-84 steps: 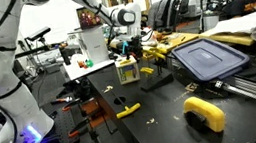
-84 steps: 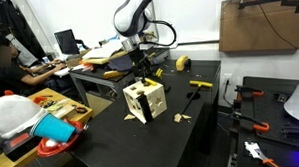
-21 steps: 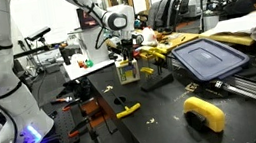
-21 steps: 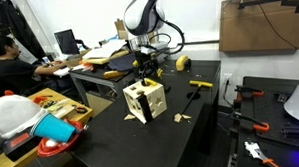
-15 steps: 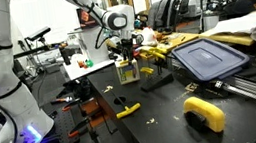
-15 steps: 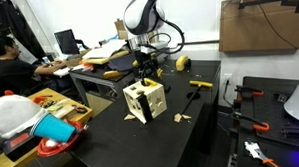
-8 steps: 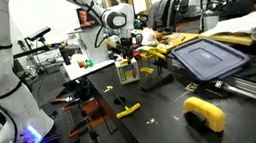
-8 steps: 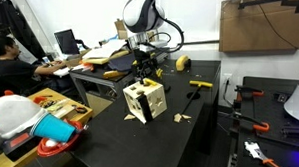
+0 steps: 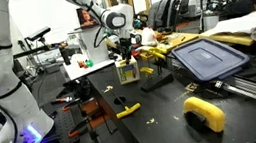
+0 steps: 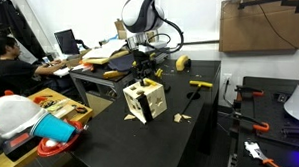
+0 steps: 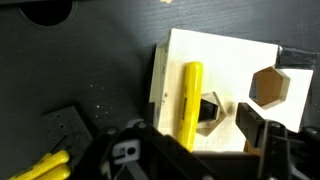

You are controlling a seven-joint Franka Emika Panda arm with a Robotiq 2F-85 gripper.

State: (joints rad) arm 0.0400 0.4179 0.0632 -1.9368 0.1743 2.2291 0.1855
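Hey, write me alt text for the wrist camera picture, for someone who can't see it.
A yellow handle lies by the dark gripper at the lower edge, over the top of a pale wooden box with shaped holes, one a hexagon. Black table surrounds the box, with more yellow pieces at lower left.

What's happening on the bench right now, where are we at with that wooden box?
The Panda arm's hand hangs directly over the wooden box on the black table. In the wrist view, a yellow handle lies across the box's top face next to a hexagonal hole. The fingers are not holding it yet. Other yellow pieces lie loose on the table nearby.
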